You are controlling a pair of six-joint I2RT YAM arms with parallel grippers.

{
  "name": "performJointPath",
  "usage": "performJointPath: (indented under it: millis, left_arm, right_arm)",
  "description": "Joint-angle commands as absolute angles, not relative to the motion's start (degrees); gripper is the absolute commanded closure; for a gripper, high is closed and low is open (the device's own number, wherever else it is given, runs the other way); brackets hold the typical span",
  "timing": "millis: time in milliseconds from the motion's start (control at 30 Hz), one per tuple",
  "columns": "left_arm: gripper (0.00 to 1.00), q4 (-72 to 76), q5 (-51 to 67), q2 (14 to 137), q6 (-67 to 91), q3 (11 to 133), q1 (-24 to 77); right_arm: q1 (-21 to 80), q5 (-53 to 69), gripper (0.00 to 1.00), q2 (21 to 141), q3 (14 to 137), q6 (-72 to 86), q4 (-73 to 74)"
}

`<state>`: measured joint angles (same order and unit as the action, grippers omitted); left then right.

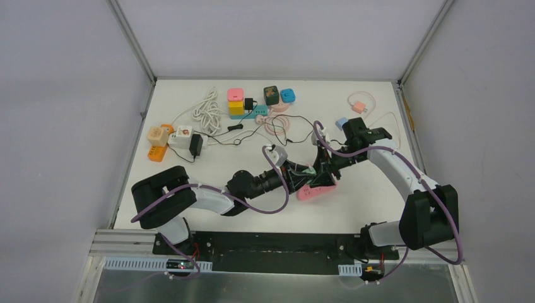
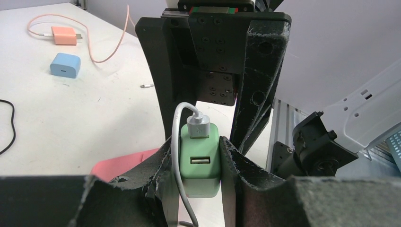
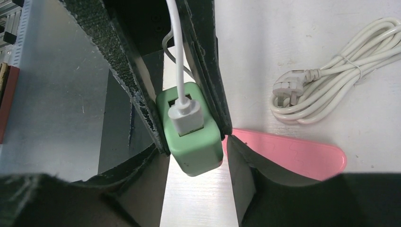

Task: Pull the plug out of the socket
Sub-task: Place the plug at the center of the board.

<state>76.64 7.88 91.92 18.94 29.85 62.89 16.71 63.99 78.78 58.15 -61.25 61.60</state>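
Note:
A green USB charger block (image 2: pixel 200 163) is the socket, with a white USB plug (image 2: pixel 197 126) pushed into its upper port; a second port below it is free. My left gripper (image 2: pixel 198 156) is shut on the block's sides and holds it above the table. The plug's white cord (image 3: pixel 177 52) runs back between the left fingers. My right gripper (image 3: pixel 196 151) faces it head-on, open, its fingers (image 3: pixel 246 165) either side of the block's end (image 3: pixel 194 146) without touching the plug (image 3: pixel 184 116). In the top view both grippers meet at the block (image 1: pixel 308 171).
A flat pink piece (image 1: pixel 313 191) lies on the table under the grippers. A coiled white power cable (image 3: pixel 326 90) lies beyond. A blue charger (image 2: pixel 65 65) and an orange charger with cord (image 2: pixel 64 35) sit at the back right; coloured cubes (image 1: pixel 236 101) and black cords at the back.

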Motion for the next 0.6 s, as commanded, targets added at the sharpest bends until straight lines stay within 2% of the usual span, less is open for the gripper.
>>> performJointPath:
  millis: [0,300,367,533,567]
  left_arm:
    - [1.0,81.2,7.8,91.2,19.5,30.7,62.5]
    - [1.0,81.3,7.1,89.7,18.8,29.7,62.5]
    - [1.0,81.2,7.3,89.7,18.8,29.6,62.5]
    - [1.0,81.2,7.0,89.7,18.9,29.6,62.4]
    - [0.95,81.2,6.7,89.6,19.0,29.5,62.4]
  right_arm:
    - [17.0,66.4,0.51,77.9,58.7,-63.7,62.7]
    - [16.9,67.6,0.54,78.6,59.7,-67.7,66.3]
    - [16.9,67.9,0.64,78.8,60.0,-67.9,66.9]
    - [16.9,67.9,0.97,80.1,61.6,-71.3,71.1]
    - [16.9,67.9,1.0,80.3,62.0,-72.0,71.8]
